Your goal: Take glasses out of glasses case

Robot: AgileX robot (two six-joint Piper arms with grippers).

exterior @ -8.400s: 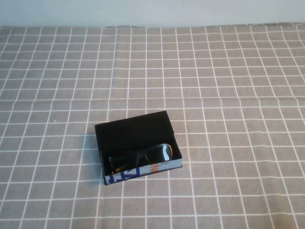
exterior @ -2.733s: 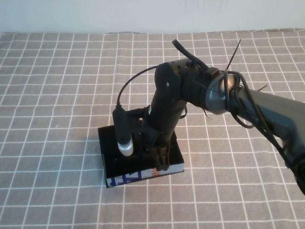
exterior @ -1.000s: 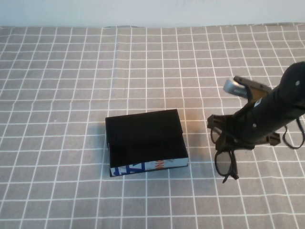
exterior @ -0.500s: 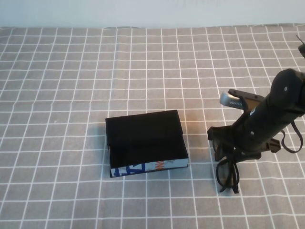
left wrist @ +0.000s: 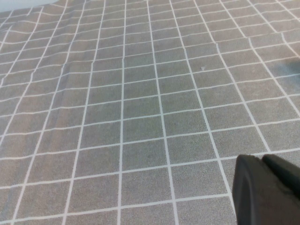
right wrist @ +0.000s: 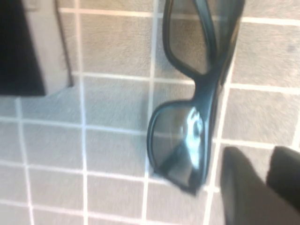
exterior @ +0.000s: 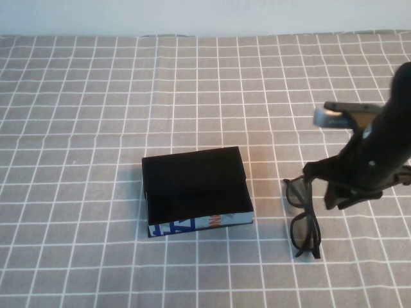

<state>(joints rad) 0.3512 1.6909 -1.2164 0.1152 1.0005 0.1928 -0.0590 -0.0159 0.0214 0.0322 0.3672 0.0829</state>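
Glasses lie on the desk right of the case, apart from it, outside it. Case is open w/ black interior up. Right gripper sits just right of the glasses, holding nothing; fingers are partly open. Left gripper is over bare cloth; can't tell its fingers.

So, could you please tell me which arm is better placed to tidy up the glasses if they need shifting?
The right. Its gripper hangs just beside the glasses, which lie on the cloth to the right of the case. The left gripper shows only over bare cloth, away from both.
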